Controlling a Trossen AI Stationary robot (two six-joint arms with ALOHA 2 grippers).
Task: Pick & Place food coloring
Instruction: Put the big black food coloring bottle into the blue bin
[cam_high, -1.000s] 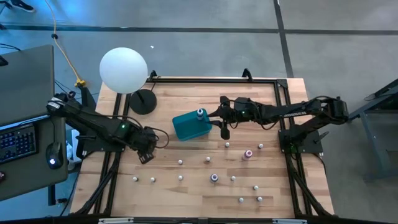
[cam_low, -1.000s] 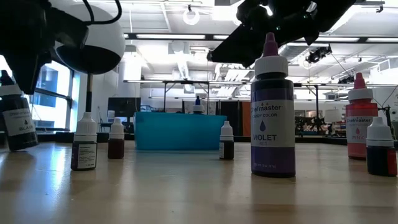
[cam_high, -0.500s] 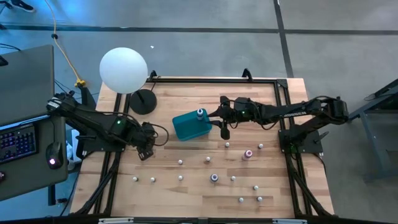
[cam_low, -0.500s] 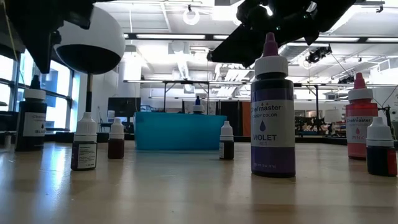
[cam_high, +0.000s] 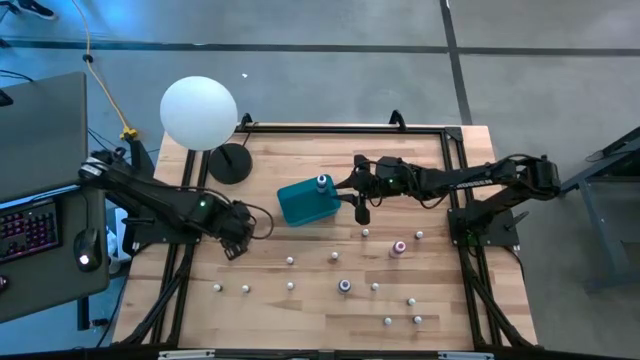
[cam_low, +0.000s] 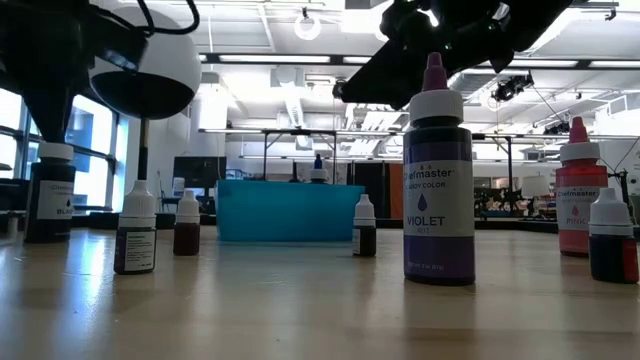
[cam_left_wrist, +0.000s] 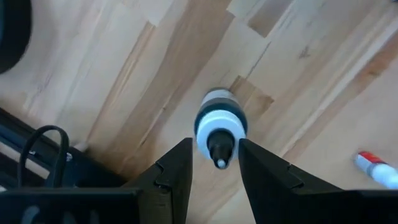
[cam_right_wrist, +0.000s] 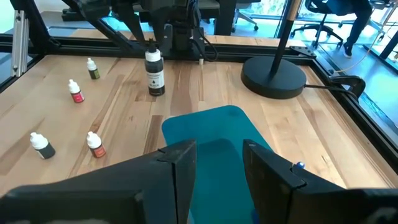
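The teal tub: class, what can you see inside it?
Inside the teal tub one bottle with a white cap stands near its far right corner. The low view shows only its blue tip and white cap above the tub's wall; the wall hides the rest.

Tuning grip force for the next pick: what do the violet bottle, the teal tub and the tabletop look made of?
Violet bottle: likely plastic, with a white cap, a purple tip and a printed label.
Teal tub: probably plastic, given its even matte colour and, in the low view, slightly see-through walls.
Tabletop: wood, with visible grain and joined planks, and a smooth, lightly glossy surface.
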